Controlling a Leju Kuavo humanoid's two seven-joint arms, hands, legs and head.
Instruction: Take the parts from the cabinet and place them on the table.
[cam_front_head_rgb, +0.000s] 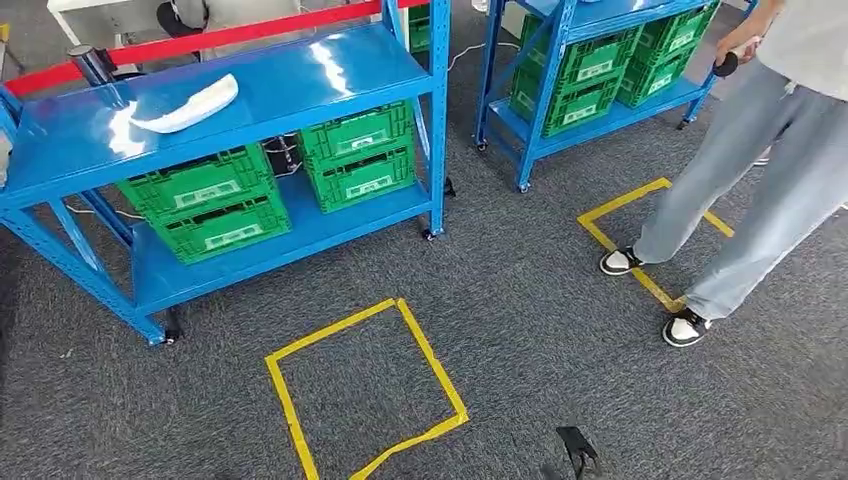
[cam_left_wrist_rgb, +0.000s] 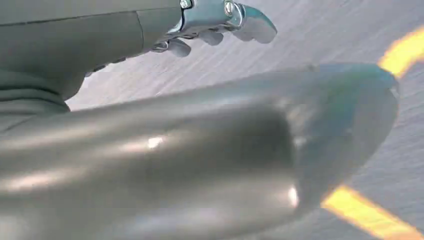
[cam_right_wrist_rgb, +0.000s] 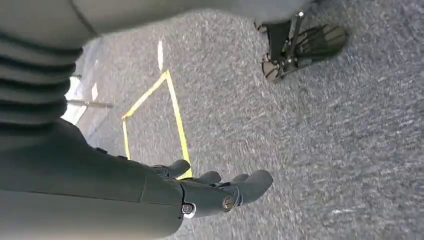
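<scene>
A white curved part (cam_front_head_rgb: 190, 104) lies on the top shelf of the blue cabinet (cam_front_head_rgb: 330, 75) at the far left of the head view. My left hand (cam_left_wrist_rgb: 200, 22) hangs over the grey carpet with its fingers (cam_left_wrist_rgb: 250, 25) stretched out and nothing in them; the thick thumb (cam_left_wrist_rgb: 225, 150) looms blurred across that wrist view. My right hand (cam_right_wrist_rgb: 205, 192) also hangs above the carpet, fingers (cam_right_wrist_rgb: 252, 182) extended and apart, holding nothing. Both hands are well away from the cabinet.
Green crates (cam_front_head_rgb: 205, 205) (cam_front_head_rgb: 360, 155) sit on the cabinet's lower shelves. A second blue rack (cam_front_head_rgb: 600, 60) with more green crates stands at the back right. A person (cam_front_head_rgb: 760, 160) stands on a yellow tape square (cam_front_head_rgb: 625, 215). Another tape square (cam_front_head_rgb: 365, 390) marks the carpet ahead.
</scene>
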